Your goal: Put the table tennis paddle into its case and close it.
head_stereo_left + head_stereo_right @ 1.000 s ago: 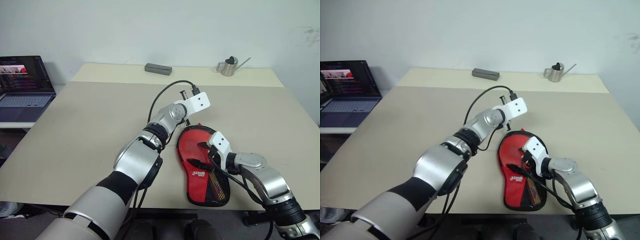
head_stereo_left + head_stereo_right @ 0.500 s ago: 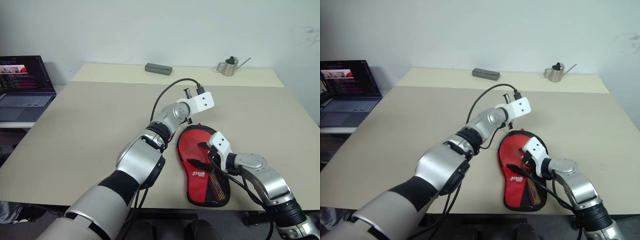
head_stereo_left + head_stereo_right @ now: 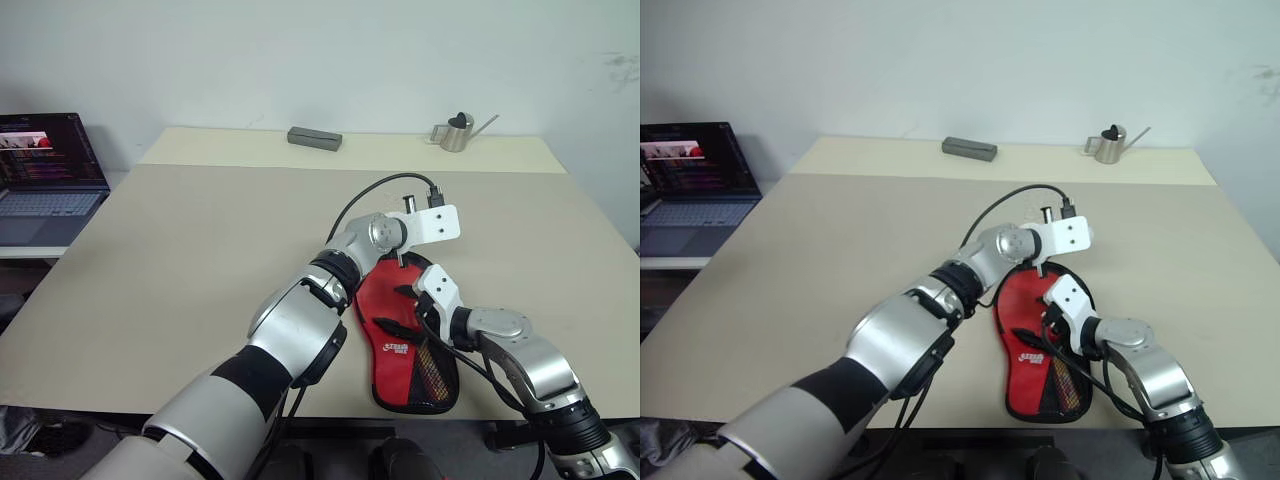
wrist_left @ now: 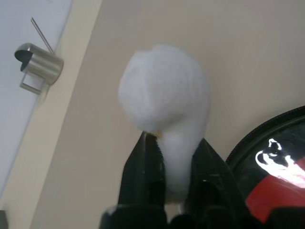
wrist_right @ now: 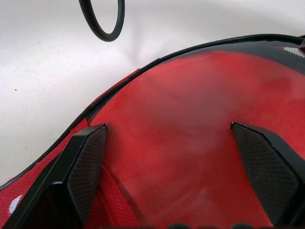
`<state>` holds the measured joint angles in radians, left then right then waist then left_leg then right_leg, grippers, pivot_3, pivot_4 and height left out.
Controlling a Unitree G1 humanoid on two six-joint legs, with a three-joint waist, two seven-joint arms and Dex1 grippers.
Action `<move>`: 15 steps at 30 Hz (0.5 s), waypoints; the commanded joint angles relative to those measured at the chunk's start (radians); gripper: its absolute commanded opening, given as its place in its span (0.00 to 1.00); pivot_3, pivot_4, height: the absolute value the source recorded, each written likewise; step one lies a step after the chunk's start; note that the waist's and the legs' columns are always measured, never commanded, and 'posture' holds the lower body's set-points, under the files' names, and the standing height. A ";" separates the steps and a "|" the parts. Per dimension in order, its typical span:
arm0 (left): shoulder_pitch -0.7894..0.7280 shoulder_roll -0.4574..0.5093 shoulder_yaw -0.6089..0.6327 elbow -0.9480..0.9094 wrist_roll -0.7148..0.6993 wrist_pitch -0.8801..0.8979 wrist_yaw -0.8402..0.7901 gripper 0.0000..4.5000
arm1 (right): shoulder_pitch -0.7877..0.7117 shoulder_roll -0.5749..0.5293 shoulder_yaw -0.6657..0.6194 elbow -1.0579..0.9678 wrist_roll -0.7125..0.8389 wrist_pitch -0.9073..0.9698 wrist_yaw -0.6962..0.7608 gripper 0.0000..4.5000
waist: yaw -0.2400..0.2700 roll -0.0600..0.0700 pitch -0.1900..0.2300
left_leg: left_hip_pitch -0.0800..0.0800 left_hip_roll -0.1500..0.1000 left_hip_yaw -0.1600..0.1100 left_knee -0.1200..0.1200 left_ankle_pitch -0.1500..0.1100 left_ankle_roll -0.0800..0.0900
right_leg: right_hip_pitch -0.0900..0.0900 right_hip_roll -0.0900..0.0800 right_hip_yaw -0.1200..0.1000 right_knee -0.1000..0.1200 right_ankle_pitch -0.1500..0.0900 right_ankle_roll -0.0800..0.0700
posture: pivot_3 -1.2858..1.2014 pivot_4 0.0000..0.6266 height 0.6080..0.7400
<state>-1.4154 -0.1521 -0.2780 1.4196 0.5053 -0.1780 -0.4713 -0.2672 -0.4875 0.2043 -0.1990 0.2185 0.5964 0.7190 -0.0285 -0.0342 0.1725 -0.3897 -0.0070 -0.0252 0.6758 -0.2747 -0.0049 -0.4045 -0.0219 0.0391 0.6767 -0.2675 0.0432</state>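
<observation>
**Pom-pom pinched, case pressed flat at table's near edge**

Lay lower right of centre in the head views: the case (image 3: 405, 335), red side up, round end toward the middle of the table (image 3: 200, 250) and narrow end at the near edge, with a black mesh pocket and white logo on that narrow half. Showed a black zip edge round its rim in the left wrist view. Could not make out the paddle anywhere; whether inside the case, could not tell.

Reached across from the lower left of the frame: the left gripper (image 4: 174, 157), at the round far end of the case. Had its two black fingers (image 4: 145, 164) pinched on the lower part of the white pom-pom (image 4: 164, 90), the fluffy ball bulging out past the tips, above bare tabletop just beside the case's rim.

Came in from the lower right: the right gripper (image 5: 171, 157), over the middle of the case, fingers spread wide with nothing between them. Sat with both fingertips (image 5: 88, 162) low against the red fabric, well apart.

Stood at the far edge of the table, upper right: a small metal watering can (image 3: 458, 131). Lay upper centre: a grey bar-shaped box (image 3: 314, 138). Sat open at the far left, on a lower surface beside the table: a laptop (image 3: 45, 175).
</observation>
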 commanded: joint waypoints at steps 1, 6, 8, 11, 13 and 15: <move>-0.019 -0.025 0.026 -0.039 -0.035 0.000 -0.013 0.42 | 0.061 0.000 0.085 0.072 -0.019 0.084 0.015 1.00 | 0.000 0.000 0.000 | 0.000 0.000 0.000 0.000 0.000 0.000 | 0.000 0.000 0.000 0.000 0.000 0.000 | 0.52 0.24 1.00; -0.020 -0.014 0.030 -0.041 -0.045 -0.007 -0.027 0.82 | 0.056 -0.005 0.084 0.075 -0.018 0.084 0.020 1.00 | 0.000 0.000 0.000 | 0.000 0.000 0.000 0.000 0.000 0.000 | 0.000 0.000 0.000 0.000 0.000 0.000 | 0.52 0.24 1.00; -0.029 -0.006 0.041 -0.046 -0.061 -0.028 -0.026 0.98 | 0.049 -0.006 0.083 0.080 -0.018 0.083 0.024 1.00 | 0.000 0.000 0.000 | 0.000 0.000 0.000 0.000 0.000 0.000 | 0.000 0.000 0.000 0.000 0.000 0.000 | 0.52 0.24 1.00; -0.041 0.001 0.065 -0.056 -0.095 -0.071 -0.080 0.99 | 0.036 -0.008 0.084 0.094 -0.021 0.077 0.033 1.00 | -0.001 0.000 0.000 | 0.000 0.000 0.000 0.000 0.000 0.000 | 0.000 0.000 0.000 0.000 0.000 0.000 | 0.52 0.24 1.00; -0.052 0.005 0.092 -0.066 -0.129 -0.098 -0.115 0.99 | 0.028 -0.007 0.085 0.105 -0.022 0.073 0.037 1.00 | -0.002 0.000 0.000 | 0.000 0.000 0.000 0.000 0.000 0.000 | 0.000 0.000 0.000 0.000 0.000 0.000 | 0.52 0.24 1.00; -0.069 0.009 0.129 -0.078 -0.176 -0.122 -0.159 0.99 | 0.019 -0.004 0.085 0.117 -0.025 0.068 0.040 1.00 | -0.003 0.000 0.000 | 0.001 0.000 0.000 0.000 0.000 0.000 | 0.000 0.000 0.001 0.001 0.000 0.000 | 0.52 0.24 1.00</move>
<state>-1.4278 -0.1404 -0.1856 1.4025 0.3842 -0.2577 -0.5950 -0.2915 -0.4869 0.2099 -0.1742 0.2185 0.5979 0.7389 -0.0312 -0.0341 0.1724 -0.3888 -0.0068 -0.0246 0.6759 -0.2747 -0.0049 -0.4045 -0.0218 0.0398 0.6777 -0.2675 0.0431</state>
